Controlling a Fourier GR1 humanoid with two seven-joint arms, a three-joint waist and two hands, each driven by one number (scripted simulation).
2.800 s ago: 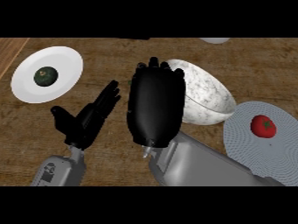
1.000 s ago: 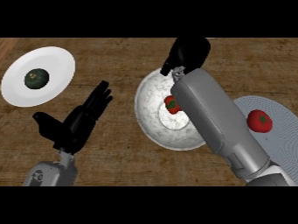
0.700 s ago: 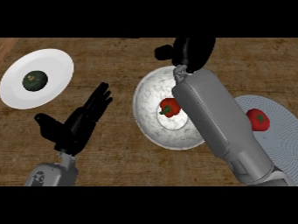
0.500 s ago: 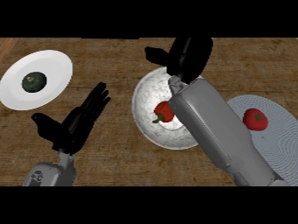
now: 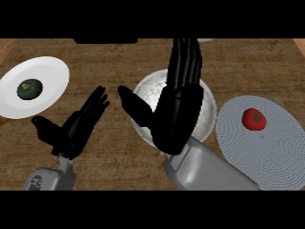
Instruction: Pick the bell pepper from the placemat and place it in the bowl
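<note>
A red tomato lies on the round grey-blue placemat at the right. The speckled white bowl stands in the middle, left of the placemat. My right hand hovers open over the bowl with straight fingers pointing away from me, and hides most of the bowl's inside. It holds nothing. My left hand rests open to the left of the bowl, fingers up, also holding nothing.
A white plate with a dark green item on it sits at the far left. A black object lies at the counter's back edge. The wooden counter runs between plate and bowl.
My right hand has drawn back from beyond the bowl and now covers it. A red thing seen inside the bowl before is hidden. The left hand has hardly moved.
</note>
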